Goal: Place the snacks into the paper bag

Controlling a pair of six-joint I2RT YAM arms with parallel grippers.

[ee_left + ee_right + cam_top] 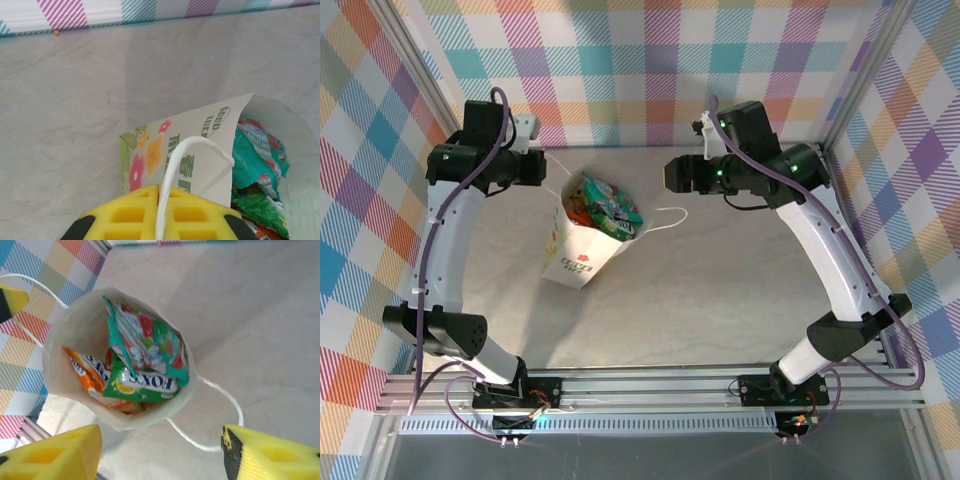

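Yellow ribbed fingers [125,217] of the left end effector [160,192] sit closest to our lens, clenched on the thin white cord handle [175,154] that runs up between them. We trace that cord to the white paper gift bag with colourful flower print [145,160]. From the top view we log the bag standing mid-way across the grey stone-patterned table [720,300], between the two arms, leaning a little, mouth open.

Right end effector [160,445]: released. Its yellow fingers [55,455] are spread wide with nothing gripped. It hangs just beside the bag's open mouth, and we see it touching neither paper nor cord. The second cord handle [239,412] sticks out sideways from the bag's rim above the table.

Contents, as we see them from the right wrist:
- teal foil packet [150,340] uppermost, on edge, leaning across the opening
- green foil packet marked "FOX'S" [142,385] under it, against the near wall
- orange foil packet [87,370] tucked along the side wall

Anything deeper is covered, so we cannot count further packets.
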